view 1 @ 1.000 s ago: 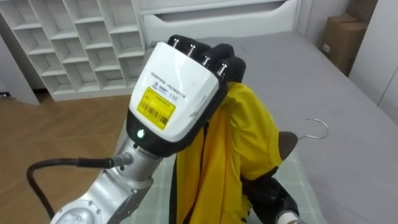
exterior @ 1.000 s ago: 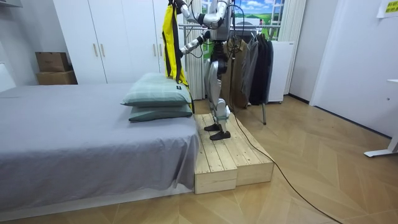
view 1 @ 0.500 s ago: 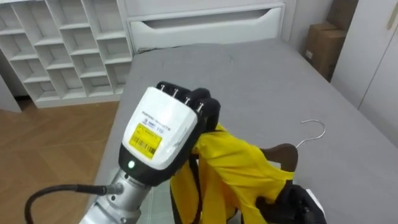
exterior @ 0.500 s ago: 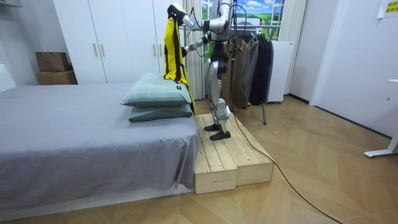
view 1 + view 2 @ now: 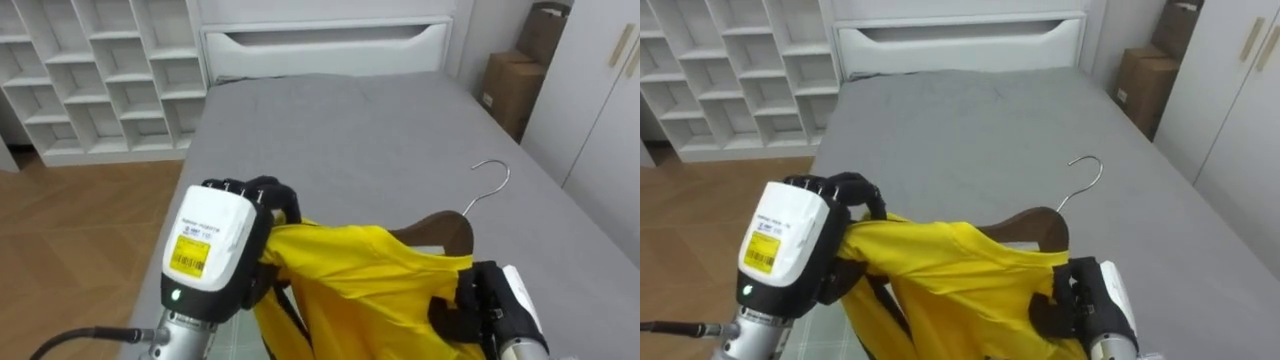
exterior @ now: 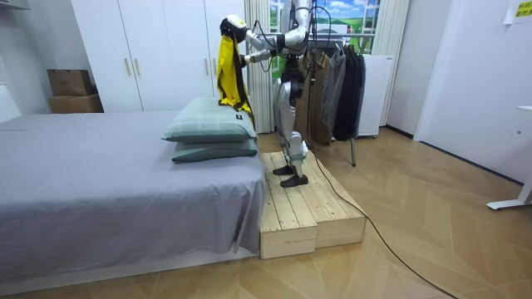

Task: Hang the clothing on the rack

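Here, your left hand (image 5: 210, 250) and right hand (image 5: 498, 308) clutch the yellow shirt (image 5: 360, 275) at its shoulders, hanger (image 5: 450, 230) above the open bed (image 5: 340, 120).

Both eye views are taken from the robot's head and are directed downward and forward along the grey-covered bed (image 5: 380, 130) toward white open-cubby shelving (image 5: 90, 60). The yellow cloth garment (image 5: 360, 280) is seen at very close range, low in frame. In the right eye view the same things are displaced leftward. The room view is taken from well across the room, over the bed, facing white wardrobe doors (image 6: 166, 50). Bed and garment are shared with the eye views.
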Available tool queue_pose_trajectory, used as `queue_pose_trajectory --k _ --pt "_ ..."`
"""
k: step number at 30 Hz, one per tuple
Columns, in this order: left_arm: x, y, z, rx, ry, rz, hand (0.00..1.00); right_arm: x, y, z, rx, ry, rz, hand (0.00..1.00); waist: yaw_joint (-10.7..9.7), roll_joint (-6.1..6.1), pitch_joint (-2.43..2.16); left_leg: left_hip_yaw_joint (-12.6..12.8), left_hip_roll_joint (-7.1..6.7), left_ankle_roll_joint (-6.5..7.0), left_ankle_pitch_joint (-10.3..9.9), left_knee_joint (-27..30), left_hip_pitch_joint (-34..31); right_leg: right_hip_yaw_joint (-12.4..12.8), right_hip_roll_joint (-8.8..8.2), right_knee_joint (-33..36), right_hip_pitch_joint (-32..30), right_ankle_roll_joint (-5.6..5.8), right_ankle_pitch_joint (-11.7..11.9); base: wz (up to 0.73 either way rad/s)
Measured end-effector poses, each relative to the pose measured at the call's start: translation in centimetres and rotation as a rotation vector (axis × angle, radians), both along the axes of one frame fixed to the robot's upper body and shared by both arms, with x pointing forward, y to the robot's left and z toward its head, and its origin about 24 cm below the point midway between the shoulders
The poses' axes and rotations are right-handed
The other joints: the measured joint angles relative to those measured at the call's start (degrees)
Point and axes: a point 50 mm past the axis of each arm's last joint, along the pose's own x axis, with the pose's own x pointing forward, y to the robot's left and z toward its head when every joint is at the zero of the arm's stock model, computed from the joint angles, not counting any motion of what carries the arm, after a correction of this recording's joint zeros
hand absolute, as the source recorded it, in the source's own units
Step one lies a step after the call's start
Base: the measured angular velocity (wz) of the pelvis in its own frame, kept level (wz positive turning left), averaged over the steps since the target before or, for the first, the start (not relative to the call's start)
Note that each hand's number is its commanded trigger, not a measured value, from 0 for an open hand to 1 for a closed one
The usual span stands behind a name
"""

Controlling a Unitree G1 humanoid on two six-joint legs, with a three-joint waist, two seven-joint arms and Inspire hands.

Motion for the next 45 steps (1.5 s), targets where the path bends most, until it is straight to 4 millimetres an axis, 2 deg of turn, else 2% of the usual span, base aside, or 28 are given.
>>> queue_pose_trajectory --k 2,3,6,7,8,9,12,26,45 --pt "-0.4 0.2 -1.0 -0.024 0.076 0.014 1.0 0.0 0.1 0.2 0.005 -0.01 0.007 1.0 -0.16 -0.03 0.01 0.12 0.01 0.0 0.0 -0.29 0.07 0.0 0.02 -0.02 -0.12 0.0 0.0 -0.02" --pt "-0.6 0.3 -1.7 -0.029 0.118 0.027 0.96 -0.1 0.1 0.4 0.009 -0.015 0.012 1.0 -0.07 -0.05 0.03 0.19 0.02 0.0 0.0 -0.4 0.06 0.06 0.04 -0.02 -0.21 0.0 0.0 0.0" --pt "-0.9 0.7 -3.1 -0.016 0.214 0.058 0.67 -0.1 -0.1 0.6 0.014 -0.024 0.008 1.0 -0.14 -0.34 0.12 0.21 0.03 0.0 0.0 -0.71 0.07 0.18 0.11 -0.06 -0.33 0.01 0.0 0.0" --pt "-1.0 0.8 -3.4 -0.014 0.229 0.062 0.64 0.0 -0.1 0.7 0.014 -0.028 0.007 1.0 -0.14 -0.41 0.14 0.23 0.03 0.0 0.0 -0.73 0.07 0.25 0.13 -0.08 -0.37 0.01 0.0 0.0" --pt "-1.3 0.9 -3.8 -0.011 0.253 0.066 0.55 0.1 -0.1 1.0 0.014 -0.04 0.006 1.0 -0.13 -0.53 0.2 0.24 0.03 0.0 0.0 -0.73 0.0 0.55 0.14 -0.05 -0.47 0.01 0.0 0.0" --pt "-1.4 1.0 -4.0 -0.012 0.262 0.068 0.0 0.1 -0.1 1.2 0.015 -0.048 0.005 1.0 -0.12 -0.57 0.22 0.24 0.03 0.0 0.0 -0.73 -0.06 0.66 0.15 0.0 -0.57 0.01 0.0 0.0" --pt "-1.5 0.7 -4.4 -0.025 0.281 0.072 0.0 0.3 0.1 1.5 0.022 -0.068 0.007 1.0 -0.12 -1.06 0.14 0.24 0.03 0.0 0.0 -0.71 -0.46 0.82 0.18 0.03 -1.0 0.0 0.0 0.0" --pt "-1.9 0.5 -5.4 -0.047 0.349 0.072 0.0 -0.3 0.2 0.9 0.037 -0.052 -0.013 1.0 -0.28 -1.74 0.21 0.28 0.01 0.01 0.01 -0.78 -0.46 0.9 0.16 -0.01 -1.0 0.01 -0.01 0.0" --pt "-2.5 0.5 -6.1 -0.081 0.386 0.09 0.0 -0.4 0.3 0.9 0.031 -0.057 -0.027 1.0 -0.12 -1.75 0.21 0.3 -0.01 0.01 0.01 -0.74 -0.49 0.59 0.15 0.05 -0.97 0.01 -0.01 0.0"
